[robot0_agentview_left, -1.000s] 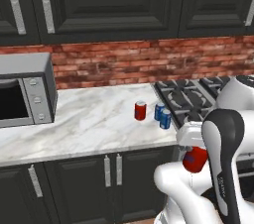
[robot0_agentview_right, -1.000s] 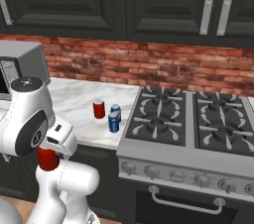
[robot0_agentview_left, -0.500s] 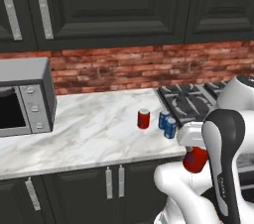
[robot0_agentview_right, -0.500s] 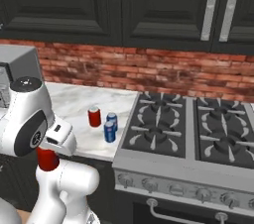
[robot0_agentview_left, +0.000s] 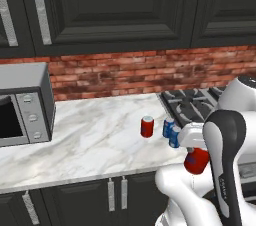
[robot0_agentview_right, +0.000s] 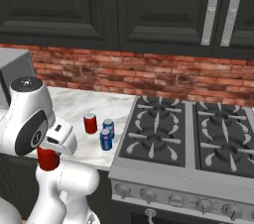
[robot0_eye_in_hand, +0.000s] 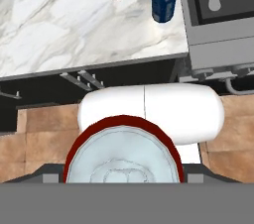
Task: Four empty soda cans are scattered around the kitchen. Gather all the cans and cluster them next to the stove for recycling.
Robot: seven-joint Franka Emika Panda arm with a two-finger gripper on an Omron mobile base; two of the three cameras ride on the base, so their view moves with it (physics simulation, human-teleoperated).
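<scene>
Even, diffuse rendered light is seen in all three pictures, with no single lamp betrayed. The upper cabinets [robot0_agentview_left: 125, 10] are kept dim and flat across the top of both base views, while the marble worktop [robot0_agentview_left: 90, 140] is rendered bright in the middle. Only faint, soft shadows are cast beside the cans [robot0_agentview_right: 99, 131]. Pale sheen is shown on the stove [robot0_agentview_right: 198, 139]. Edges are rendered sharp but slightly jagged; no blur or lens bending is seen.
</scene>
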